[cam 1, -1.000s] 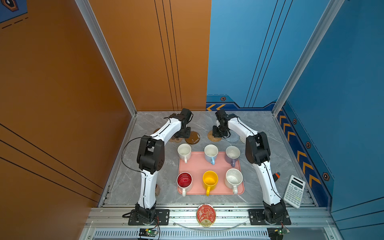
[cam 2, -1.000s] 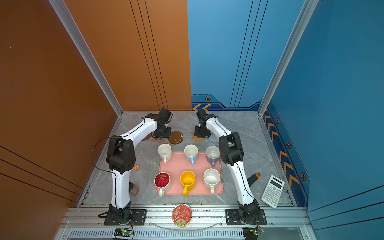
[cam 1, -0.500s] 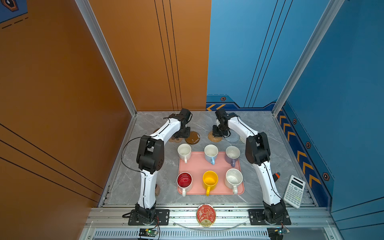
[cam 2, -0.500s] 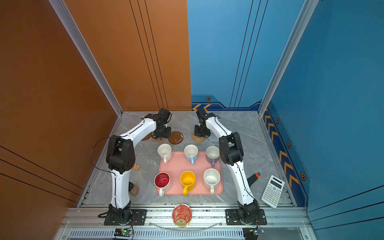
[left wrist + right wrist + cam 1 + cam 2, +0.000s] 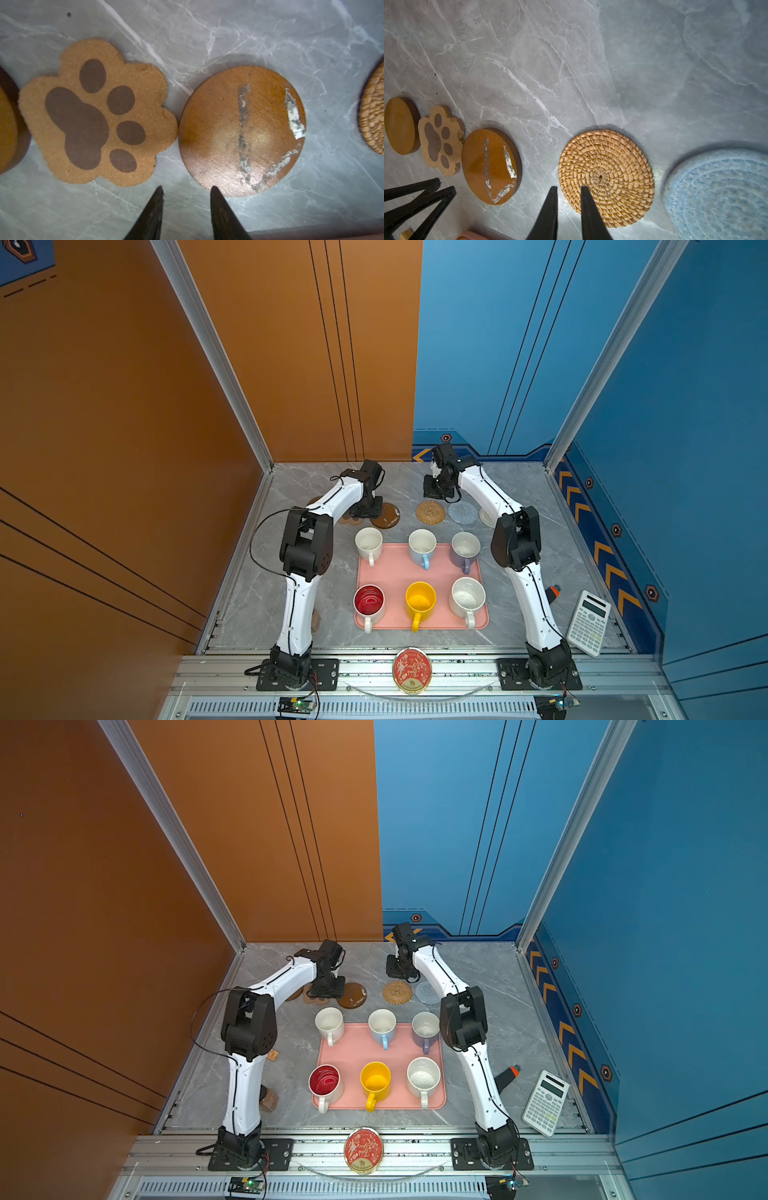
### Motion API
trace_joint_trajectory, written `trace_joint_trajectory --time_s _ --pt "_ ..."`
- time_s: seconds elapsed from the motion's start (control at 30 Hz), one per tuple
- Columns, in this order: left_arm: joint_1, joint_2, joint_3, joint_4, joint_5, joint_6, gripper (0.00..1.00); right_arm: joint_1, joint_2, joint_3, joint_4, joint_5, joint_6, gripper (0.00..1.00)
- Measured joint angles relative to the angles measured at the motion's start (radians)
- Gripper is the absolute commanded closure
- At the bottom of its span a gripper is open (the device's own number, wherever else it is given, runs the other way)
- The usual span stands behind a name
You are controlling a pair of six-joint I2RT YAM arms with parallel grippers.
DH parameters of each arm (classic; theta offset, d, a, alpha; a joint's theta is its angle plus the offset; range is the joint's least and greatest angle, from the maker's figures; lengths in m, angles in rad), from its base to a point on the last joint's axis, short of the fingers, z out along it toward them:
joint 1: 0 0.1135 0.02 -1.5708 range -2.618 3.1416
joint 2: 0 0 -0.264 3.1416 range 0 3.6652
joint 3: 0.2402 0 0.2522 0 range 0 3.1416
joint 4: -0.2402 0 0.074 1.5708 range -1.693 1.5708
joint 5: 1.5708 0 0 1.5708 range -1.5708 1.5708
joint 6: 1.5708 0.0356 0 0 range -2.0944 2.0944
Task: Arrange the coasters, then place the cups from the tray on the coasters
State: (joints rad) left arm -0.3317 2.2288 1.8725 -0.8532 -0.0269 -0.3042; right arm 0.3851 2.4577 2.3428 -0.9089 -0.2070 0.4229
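- Fingers (image 5: 152, 209) of the left gripper (image 5: 187, 188) stand apart and hold nothing, with only bare table (image 5: 270, 31) between them. One tip lies over the rim of the scratched brown disc (image 5: 241, 131), and we cannot tell whether it touches.
- On the right gripper (image 5: 568, 187) the fingers (image 5: 548, 209) are parted by a narrow gap and grip nothing. One tip overlaps the edge of the rattan coaster (image 5: 606, 176); its partner is off it.
- We find no writing we can read. The red-and-gold tin (image 5: 412, 670) on the front rail carries a pattern too small to make out. The calculator (image 5: 589, 628) at the right front shows only tiny keys.
- All six mugs stand upright on the salmon-pink tray (image 5: 395, 572), in two rows of three.
- In the far row we see the white mug (image 5: 368, 540), light blue mug (image 5: 422, 542) and lavender mug (image 5: 465, 545).
- In the near row are the red-lined mug (image 5: 368, 600), yellow mug (image 5: 420, 597) and speckled cream mug (image 5: 467, 594).
- Each mug shows us only its bare inside.
- The coasters lie flat in a row on the table beyond the tray, none bearing a mug.
- From the left, the row starts with the plain brown disc (image 5: 400, 124), the paw-print coaster (image 5: 93, 112) and the scratched brown disc.
- After a gap come the rattan coaster, the blue-grey crocheted round (image 5: 462, 513) and the cream crocheted round (image 5: 485, 517), which is partly hidden behind the right arm.
- The paw-print coaster sits edge to edge with the scratched brown disc.
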Motion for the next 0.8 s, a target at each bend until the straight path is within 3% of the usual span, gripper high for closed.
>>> trace_joint_trajectory --time_s 0.4,0.8 --pt "0.008 0.052 0.013 0.035 0.034 -0.011 0.57 0.0 0.0 -0.031 0.0 0.0 0.0 0.82" --pt "0.01 0.126 0.118 0.054 0.092 -0.018 0.58 0.0 0.0 -0.07 0.002 -0.002 0.0 0.82"
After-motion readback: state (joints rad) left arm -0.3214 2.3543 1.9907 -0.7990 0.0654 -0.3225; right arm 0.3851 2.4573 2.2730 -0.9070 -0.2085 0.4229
